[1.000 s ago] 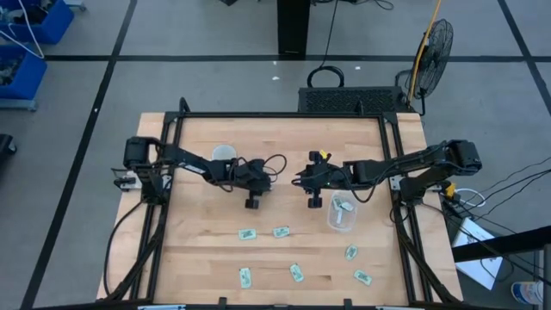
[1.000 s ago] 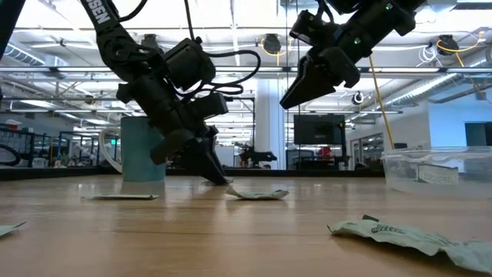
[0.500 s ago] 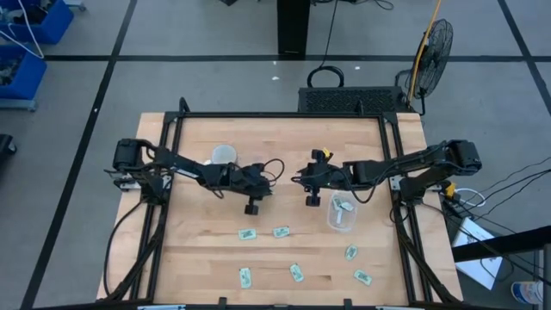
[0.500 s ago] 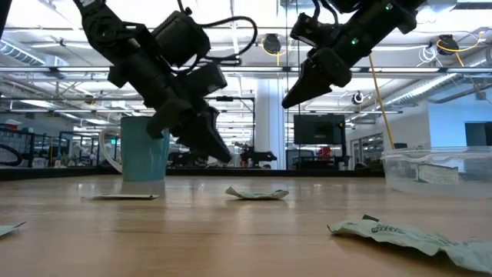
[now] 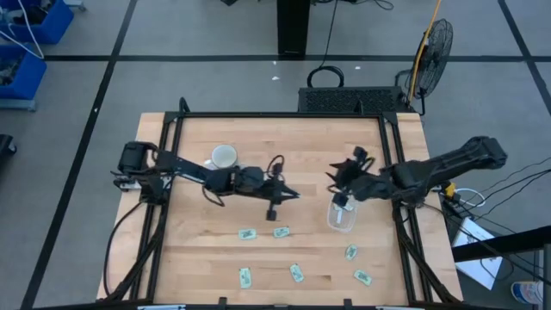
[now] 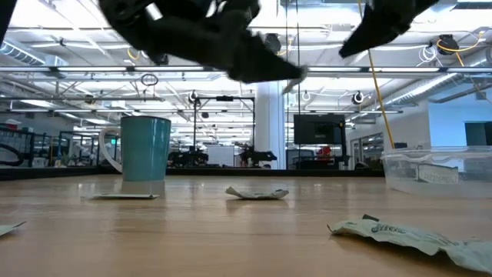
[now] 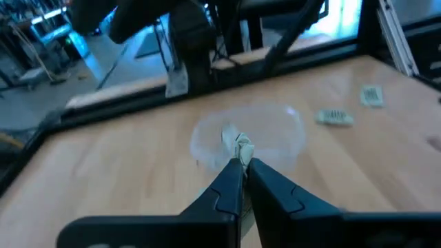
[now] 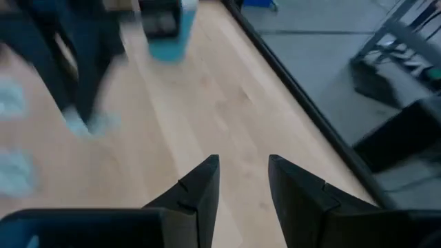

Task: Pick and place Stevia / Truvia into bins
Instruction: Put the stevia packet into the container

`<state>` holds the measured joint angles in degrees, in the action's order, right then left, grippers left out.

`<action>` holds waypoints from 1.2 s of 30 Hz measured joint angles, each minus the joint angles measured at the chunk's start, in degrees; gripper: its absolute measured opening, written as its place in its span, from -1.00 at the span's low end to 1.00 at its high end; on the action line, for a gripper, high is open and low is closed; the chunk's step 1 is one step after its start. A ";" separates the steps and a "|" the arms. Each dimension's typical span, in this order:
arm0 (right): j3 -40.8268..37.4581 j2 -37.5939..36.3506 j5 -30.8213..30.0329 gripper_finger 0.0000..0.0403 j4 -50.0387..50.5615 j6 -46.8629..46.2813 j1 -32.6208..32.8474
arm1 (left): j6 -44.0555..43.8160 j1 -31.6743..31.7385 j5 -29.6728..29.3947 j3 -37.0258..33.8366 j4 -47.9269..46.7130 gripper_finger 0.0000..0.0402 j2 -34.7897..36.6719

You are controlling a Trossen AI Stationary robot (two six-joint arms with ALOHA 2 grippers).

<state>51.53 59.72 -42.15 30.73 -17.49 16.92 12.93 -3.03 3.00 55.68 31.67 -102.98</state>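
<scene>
The table (image 5: 198,250) is crossed by both arms; the left gripper (image 7: 242,160) is pinched on 1 packet (image 7: 241,147), carried high so it clears the wood toward the clear bin (image 5: 341,213); the right gripper (image 8: 241,169) is held apart and empty just beside that bin, probably to leave room; 6 packets lie near the front edge.

The dark left arm reaches across the table's middle, its two-finger left gripper (image 5: 288,195) raised, fingers (image 7: 227,189) pinched together. The dark right arm stretches in from the right side, its right gripper (image 8: 243,180) raised with fingers (image 8: 198,189) parted.
</scene>
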 joint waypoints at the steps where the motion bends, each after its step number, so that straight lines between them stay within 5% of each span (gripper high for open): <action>1: -0.50 -1.27 0.00 -0.40 -0.40 -1.36 0.73 | 0.26 -0.05 0.02 2.41 -0.20 -0.88 -1.63; 10: -6.91 -7.89 -9.19 -0.40 -0.40 -0.88 2.03 | 1.15 -0.11 3.14 26.01 -8.04 -0.90 -18.61; 16: -8.21 -10.26 -10.46 -0.40 -1.52 -0.89 1.52 | 1.51 -0.15 3.16 35.24 -10.96 -0.83 -26.71; 27: -9.29 -11.19 -10.29 -0.40 -4.08 -0.90 1.52 | 0.91 -0.22 5.77 36.67 -10.86 -0.92 -30.06; 36: -9.27 -11.17 -10.27 -0.40 -6.35 -0.90 1.52 | 2.56 -0.48 5.98 36.63 -12.30 -0.50 -30.28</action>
<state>42.26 48.56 -52.42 24.39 -18.39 18.44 15.50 -3.51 8.97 92.31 19.37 -133.25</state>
